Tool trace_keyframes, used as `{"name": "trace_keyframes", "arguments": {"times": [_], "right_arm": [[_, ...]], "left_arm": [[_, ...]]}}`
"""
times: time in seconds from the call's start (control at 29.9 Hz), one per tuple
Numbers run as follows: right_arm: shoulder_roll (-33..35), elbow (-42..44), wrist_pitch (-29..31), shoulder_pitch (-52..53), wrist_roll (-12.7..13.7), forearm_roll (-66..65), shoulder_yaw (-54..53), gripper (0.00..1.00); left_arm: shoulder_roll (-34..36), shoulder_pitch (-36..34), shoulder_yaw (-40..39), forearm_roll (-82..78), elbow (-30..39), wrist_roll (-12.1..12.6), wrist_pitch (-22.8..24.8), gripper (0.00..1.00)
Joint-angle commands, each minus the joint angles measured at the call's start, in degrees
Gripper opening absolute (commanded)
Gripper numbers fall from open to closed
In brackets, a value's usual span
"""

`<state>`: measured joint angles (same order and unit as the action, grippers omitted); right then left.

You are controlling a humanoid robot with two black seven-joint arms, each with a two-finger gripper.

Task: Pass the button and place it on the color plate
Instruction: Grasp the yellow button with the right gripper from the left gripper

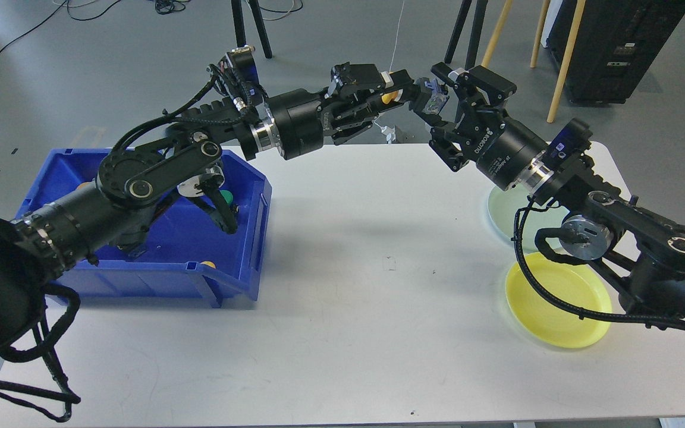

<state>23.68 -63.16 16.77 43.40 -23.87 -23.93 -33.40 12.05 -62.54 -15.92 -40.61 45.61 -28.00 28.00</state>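
Observation:
My left gripper (388, 100) reaches out high over the far table edge and is shut on a small yellow-orange button (389, 97), which shows only partly between its fingers. My right gripper (437, 102) is open, with its two fingers spread above and below the tip of the left gripper. A pale green plate (506, 211) and a yellow plate (556, 309) lie on the white table (366, 321) at the right, both partly hidden by my right arm.
A blue bin (247, 238) stands at the left with a green button (228, 196) and a yellow one (207, 263) inside, partly hidden by my left arm. Tripod legs and wooden poles stand behind the table.

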Motion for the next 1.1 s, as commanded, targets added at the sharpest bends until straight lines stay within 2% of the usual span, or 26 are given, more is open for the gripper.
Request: {"name": "trace_keyframes", "arguments": {"times": [0.0,0.07,0.2,0.4,0.57,0.67,0.8,0.9,1.07], "right_arm": [[0.1,-1.0,-0.6,-0.5,0.1,-0.2,0.0,0.16],[0.0,-1.3,-0.6,-0.7,0.1,-0.2,0.0,0.09],[-0.5,-1.2,-0.6,-0.8,0.1,-0.2,0.0,0.04],[-0.8,-1.1,-0.7,-0.8,0.1,-0.2,0.0,0.02],[-0.7,-1.0,-0.8,-0.9,0.3,-0.1,-0.1,0.01],[-0.7,-1.0,-0.9,-0.9,0.4,-0.1,-0.1,0.01],[-0.6,-1.0,-1.2,-1.0,0.5,-0.1,-0.3,0.01],[-0.6,-0.9,-1.3,-1.2,0.6,-0.1,-0.4,0.0],[-0.6,-0.9,-1.5,-1.2,0.7,0.0,-0.4,0.0]], "left_arm": [[0.0,0.2,0.0,0.3,0.0,0.0,0.0,0.04],[0.0,0.2,0.0,0.3,-0.1,0.0,0.0,0.04],[0.0,0.2,0.0,0.3,-0.1,0.0,0.0,0.04],[0.0,0.2,-0.1,0.3,-0.1,0.0,0.0,0.05],[-0.1,1.0,-0.1,1.0,0.0,0.0,0.0,0.14],[0.1,1.0,-0.1,1.1,0.1,0.0,0.0,0.08],[0.0,1.0,-0.1,1.1,0.1,0.0,0.0,0.07],[0.0,1.1,-0.1,1.1,0.1,0.0,0.0,0.14],[0.0,1.4,-0.6,1.3,0.1,0.0,0.0,0.48]]}}
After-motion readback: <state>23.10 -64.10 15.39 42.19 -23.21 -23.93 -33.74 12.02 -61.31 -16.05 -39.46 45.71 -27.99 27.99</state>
